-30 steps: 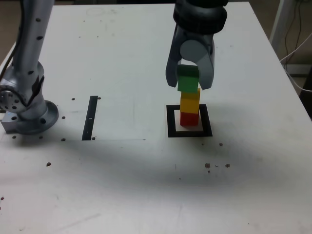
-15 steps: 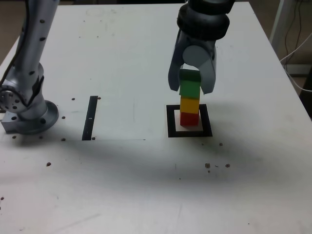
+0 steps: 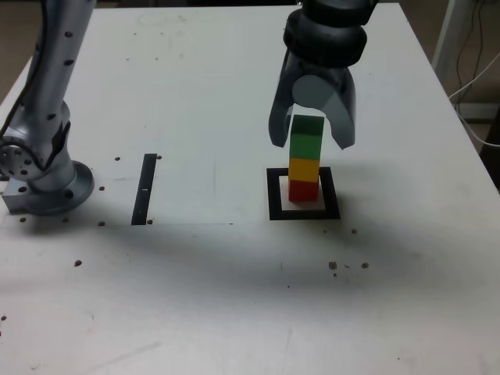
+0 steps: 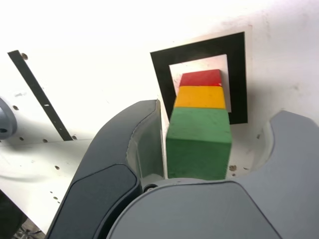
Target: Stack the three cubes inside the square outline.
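Observation:
Three cubes stand in one upright stack inside the square outline. The red cube is at the bottom, the yellow cube rests on it, and the green cube sits on top. My gripper hangs over the stack, open, with one jaw on either side of the green cube. In the wrist view one jaw lies close beside the cube and the other stands clearly apart from it.
A thin black strip lies on the white table at the exterior view's left of the outline. The arm's grey base stands at the far left edge. Cables hang beyond the table's right edge.
The green cube came down onto the yellow cube. The jaws then spread apart and let it go.

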{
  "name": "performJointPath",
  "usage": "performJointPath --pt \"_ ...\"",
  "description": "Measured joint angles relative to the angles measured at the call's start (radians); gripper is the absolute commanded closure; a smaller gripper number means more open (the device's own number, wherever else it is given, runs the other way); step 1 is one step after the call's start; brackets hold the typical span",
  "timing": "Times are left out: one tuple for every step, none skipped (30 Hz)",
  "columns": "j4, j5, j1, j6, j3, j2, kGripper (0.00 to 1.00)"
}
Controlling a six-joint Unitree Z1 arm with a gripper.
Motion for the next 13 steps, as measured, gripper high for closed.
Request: performJointPath --pt "-0.002 0.005 0.000 0.000 0.006 -0.007 0.01" --pt "-0.003 0.012 0.000 0.000 0.012 -0.021 0.01" --pt "-0.003 0.016 0.000 0.000 0.016 -0.034 0.01" --pt "-0.003 0.020 0.000 0.000 0.020 -0.050 0.01" --pt "-0.003 0.023 0.000 0.000 0.026 -0.067 0.01" --pt "-0.003 0.028 0.000 0.000 0.034 -0.085 0.01" --pt "-0.003 0.033 0.000 0.000 0.040 -0.100 0.01" --pt "-0.004 0.038 0.000 0.000 0.044 -0.115 0.00" --pt "-0.005 0.044 0.000 0.000 0.050 -0.128 0.00" --pt "-0.008 0.049 0.000 0.000 0.058 -0.143 0.00" --pt "-0.012 0.055 0.000 0.000 0.072 -0.162 0.00" --pt "-0.015 0.059 0.000 0.000 0.086 -0.179 0.00" --pt "-0.019 0.063 0.000 -0.001 0.101 -0.196 0.00"
